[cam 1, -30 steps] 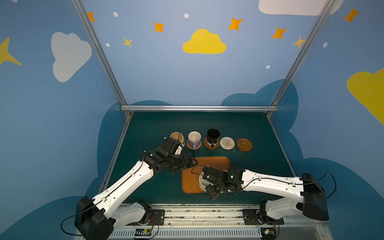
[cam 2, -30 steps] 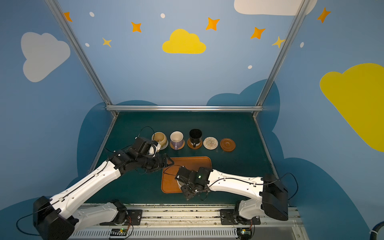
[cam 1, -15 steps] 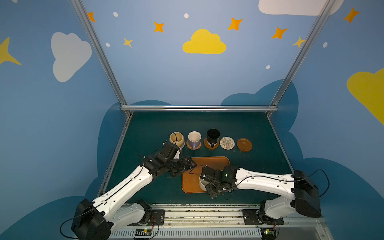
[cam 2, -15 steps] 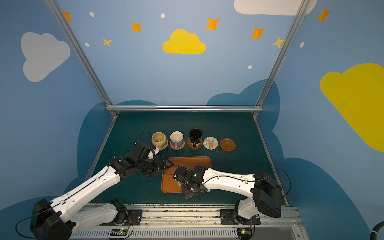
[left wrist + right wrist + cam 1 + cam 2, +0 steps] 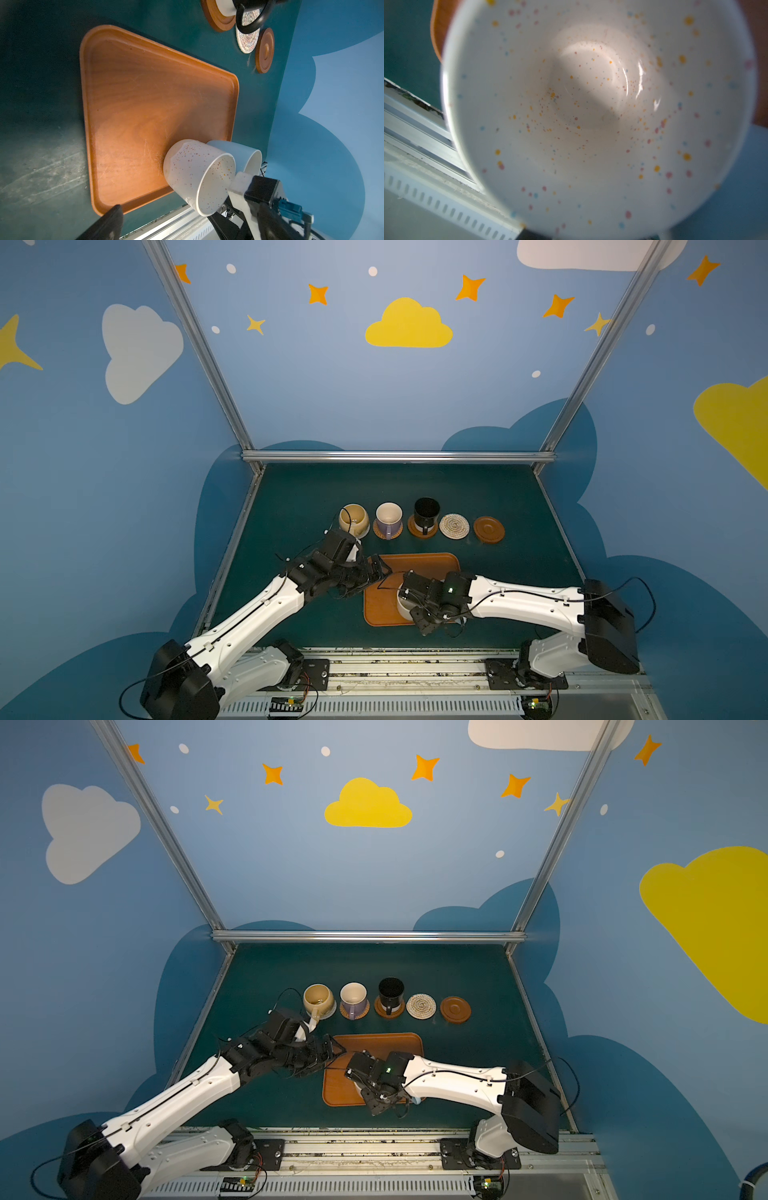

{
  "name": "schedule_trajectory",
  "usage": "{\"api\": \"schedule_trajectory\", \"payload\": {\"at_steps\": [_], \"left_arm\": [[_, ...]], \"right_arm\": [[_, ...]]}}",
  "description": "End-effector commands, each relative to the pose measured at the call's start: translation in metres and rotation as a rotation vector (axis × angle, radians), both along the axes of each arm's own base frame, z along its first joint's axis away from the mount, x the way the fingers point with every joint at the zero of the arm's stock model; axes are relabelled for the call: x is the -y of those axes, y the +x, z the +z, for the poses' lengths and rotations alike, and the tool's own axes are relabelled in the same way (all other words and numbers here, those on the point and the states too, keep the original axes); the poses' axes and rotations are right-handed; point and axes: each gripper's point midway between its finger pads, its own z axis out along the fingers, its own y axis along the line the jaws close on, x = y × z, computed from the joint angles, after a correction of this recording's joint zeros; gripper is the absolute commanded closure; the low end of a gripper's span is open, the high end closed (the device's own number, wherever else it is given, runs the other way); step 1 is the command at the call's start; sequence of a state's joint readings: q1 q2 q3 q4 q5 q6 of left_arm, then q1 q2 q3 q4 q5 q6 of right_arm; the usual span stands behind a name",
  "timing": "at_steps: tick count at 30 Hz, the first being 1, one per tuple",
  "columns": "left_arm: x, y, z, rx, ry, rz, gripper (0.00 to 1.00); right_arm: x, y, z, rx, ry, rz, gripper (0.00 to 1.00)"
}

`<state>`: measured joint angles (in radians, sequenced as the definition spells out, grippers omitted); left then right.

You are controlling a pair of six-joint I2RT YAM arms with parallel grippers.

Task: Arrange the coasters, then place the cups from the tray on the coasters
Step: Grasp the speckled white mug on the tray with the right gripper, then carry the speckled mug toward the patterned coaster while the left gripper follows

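Both top views show a back row of coasters. A pale yellow cup, a lavender cup and a black cup each stand on one. The beige woven coaster and a brown wooden coaster are bare. On the tray, at its near right corner, stand a speckled cream-white cup and a light blue cup. My right gripper hangs over the cream-white cup, one white pad at its rim; its grip is hidden. My left gripper is open at the tray's far left corner.
The metal rail with both arm bases runs just in front of the tray. Blue side walls and the back frame close in the green mat. Bare mat lies left of the tray and behind the row of cups.
My left gripper has sunk slightly near the tray's far left corner, still open. My right gripper has partly closed over the cream-white cup.
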<state>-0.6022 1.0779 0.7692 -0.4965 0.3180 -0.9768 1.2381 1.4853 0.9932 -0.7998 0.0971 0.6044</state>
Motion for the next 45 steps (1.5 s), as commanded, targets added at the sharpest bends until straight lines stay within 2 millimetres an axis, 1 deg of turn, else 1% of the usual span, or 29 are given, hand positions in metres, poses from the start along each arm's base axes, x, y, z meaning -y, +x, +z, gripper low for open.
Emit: {"api": "schedule_trajectory", "payload": {"at_steps": [1, 6, 10, 15, 17, 20, 22, 27, 32, 37, 42, 45], "left_arm": [[0.0, 0.001, 0.004, 0.016, -0.015, 0.005, 0.01], [0.0, 0.001, 0.001, 0.012, -0.017, 0.01, 0.01], [0.0, 0.0, -0.001, 0.006, -0.022, 0.012, 0.01], [0.0, 0.0, 0.001, 0.011, -0.024, 0.011, 0.01], [0.0, 0.0, 0.001, 0.012, -0.024, 0.011, 0.01], [0.001, 0.001, 0.001, 0.014, -0.025, 0.012, 0.01], [0.001, 0.002, 0.002, 0.017, -0.026, 0.011, 0.01], [0.001, 0.002, 0.003, 0.022, -0.028, 0.008, 0.01], [-0.004, 0.007, 0.013, 0.073, -0.02, 0.031, 0.0], [-0.005, 0.017, 0.036, 0.173, -0.091, 0.06, 0.0], [-0.001, 0.024, 0.055, 0.218, -0.119, 0.046, 0.0], [0.001, 0.026, 0.06, 0.217, -0.133, 0.04, 0.01]], "right_arm": [[-0.013, 0.007, 0.001, 0.015, 0.018, 0.007, 0.63], [-0.015, 0.009, -0.001, 0.017, 0.0, 0.009, 0.64], [-0.015, 0.011, 0.003, 0.029, 0.006, 0.017, 0.75], [-0.014, 0.011, 0.011, 0.031, 0.013, 0.009, 0.77], [-0.017, 0.011, 0.014, 0.029, 0.024, 0.017, 0.81], [-0.02, 0.011, 0.016, 0.029, 0.034, 0.033, 0.85], [-0.021, 0.011, 0.016, 0.027, 0.029, 0.035, 0.97], [-0.022, 0.012, 0.021, 0.032, 0.039, 0.039, 1.0], [-0.024, 0.018, 0.039, 0.067, 0.086, 0.026, 1.0], [-0.028, 0.026, 0.054, 0.083, 0.118, 0.005, 1.0], [-0.035, 0.035, 0.061, 0.096, 0.159, -0.031, 1.0], [-0.04, 0.04, 0.063, 0.091, 0.18, -0.057, 1.0]]}}
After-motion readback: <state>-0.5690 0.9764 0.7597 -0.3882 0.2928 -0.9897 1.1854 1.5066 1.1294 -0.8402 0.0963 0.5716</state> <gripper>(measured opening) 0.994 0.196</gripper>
